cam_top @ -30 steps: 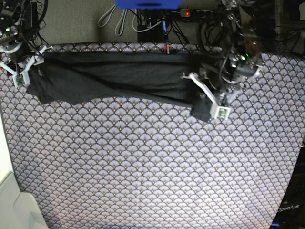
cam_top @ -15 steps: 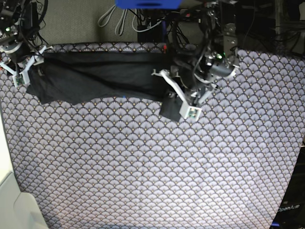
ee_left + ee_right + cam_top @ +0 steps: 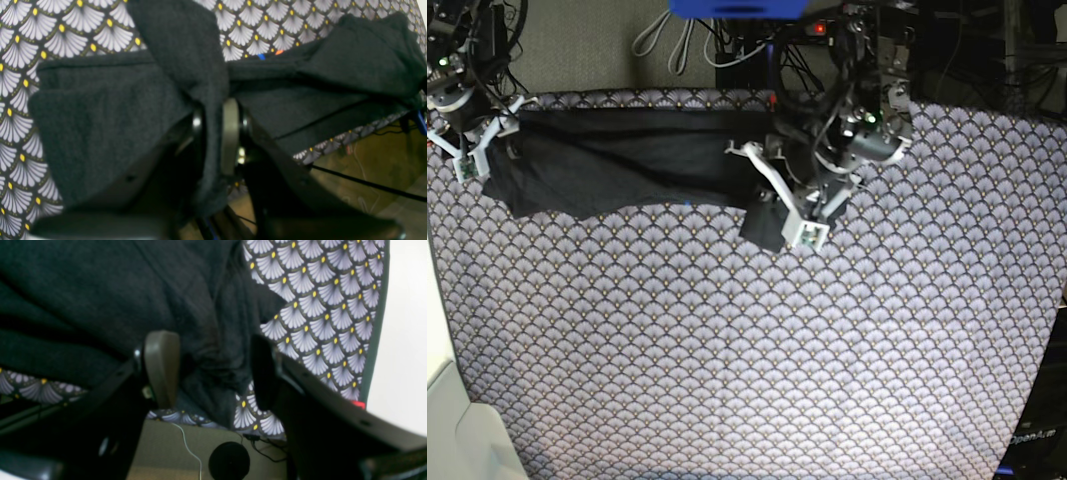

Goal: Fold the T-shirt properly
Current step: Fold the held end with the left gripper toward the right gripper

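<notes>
One shirt (image 3: 627, 165), two grippers, one cloth (image 3: 747, 350) over the whole table. I count no second garment.

Writing: I can make out pale lettering at the near right corner of the base view, too small to read. I see no brand on the shirt; only a tiny orange and blue mark (image 3: 270, 55) shows at its edge in the left wrist view.

Shirt: dark charcoal, lying as a long band along the far edge of the cloth, from the far left corner toward the middle. Its right end is lifted off the cloth and hangs as a dark flap.

Left gripper (image 3: 779, 205): I see it at the shirt's right end, right of centre in the base view, jaws drawn narrow with a fold of the shirt (image 3: 206, 110) pinched between them; fabric drapes to both sides of the fingers (image 3: 229, 133).

Right gripper (image 3: 475, 145): at the far left corner, over the shirt's left end. Its jaws stand wide, and a bunched fold of shirt (image 3: 213, 350) sits in the gap between the two fingers (image 3: 161, 363); I cannot tell whether they press it.
</notes>
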Robot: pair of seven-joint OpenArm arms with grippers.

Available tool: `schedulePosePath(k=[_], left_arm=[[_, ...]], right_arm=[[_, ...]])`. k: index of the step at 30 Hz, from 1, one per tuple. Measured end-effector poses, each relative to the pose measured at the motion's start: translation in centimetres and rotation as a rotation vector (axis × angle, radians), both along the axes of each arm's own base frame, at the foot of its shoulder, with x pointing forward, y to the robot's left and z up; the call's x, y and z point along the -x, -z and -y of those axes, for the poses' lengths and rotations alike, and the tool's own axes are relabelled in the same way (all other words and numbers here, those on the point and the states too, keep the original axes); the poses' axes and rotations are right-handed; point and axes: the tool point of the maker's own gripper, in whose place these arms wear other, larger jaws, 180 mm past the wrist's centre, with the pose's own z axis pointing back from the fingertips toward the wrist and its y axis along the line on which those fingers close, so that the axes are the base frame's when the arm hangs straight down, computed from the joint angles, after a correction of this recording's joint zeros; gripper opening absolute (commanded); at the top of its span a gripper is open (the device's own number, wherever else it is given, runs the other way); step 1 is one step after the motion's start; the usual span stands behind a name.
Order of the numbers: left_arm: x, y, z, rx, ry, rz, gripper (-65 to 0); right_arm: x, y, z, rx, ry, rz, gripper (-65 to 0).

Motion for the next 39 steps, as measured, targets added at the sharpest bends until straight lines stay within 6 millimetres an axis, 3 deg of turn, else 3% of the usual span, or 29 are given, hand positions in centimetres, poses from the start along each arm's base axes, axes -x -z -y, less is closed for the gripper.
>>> schedulePosePath(k=[9, 13, 22, 25, 29, 35, 39], left_arm=[[-0.5, -0.9, 1.4, 0.030, 0.015, 0.021, -64.6], [-0.5, 0.3, 1.5, 0.023, 0.023, -0.012, -64.6], [-0.7, 0.6, 1.7, 0.036, 0.020, -0.012, -64.4], [-0.6, 0.5, 2.0, 0.034, 0.030, -0.012, -59.8], [-0.3, 0.2, 3.1, 0.053, 0.061, -0.010, -48.7], [0.5, -0.2, 5.1, 0.061, 0.132, 0.003, -47.8], [0.5, -0.2, 5.2, 0.057, 0.135, 0.006, -47.8]], right_arm=[[0.1, 0.1, 0.0, 0.000, 0.000, -0.003, -30.2], [0.2, 0.1, 0.0, 0.000, -0.001, -0.005, -30.2], [0.2, -0.1, 0.4, 0.017, -0.011, -0.011, -30.2], [0.2, -0.1, 0.4, 0.016, -0.011, -0.011, -30.2], [0.2, -0.1, 0.4, 0.016, -0.011, -0.011, -30.2], [0.2, -0.1, 0.4, 0.016, -0.011, -0.011, -30.2], [0.2, -0.1, 0.4, 0.017, -0.011, -0.011, -30.2]])
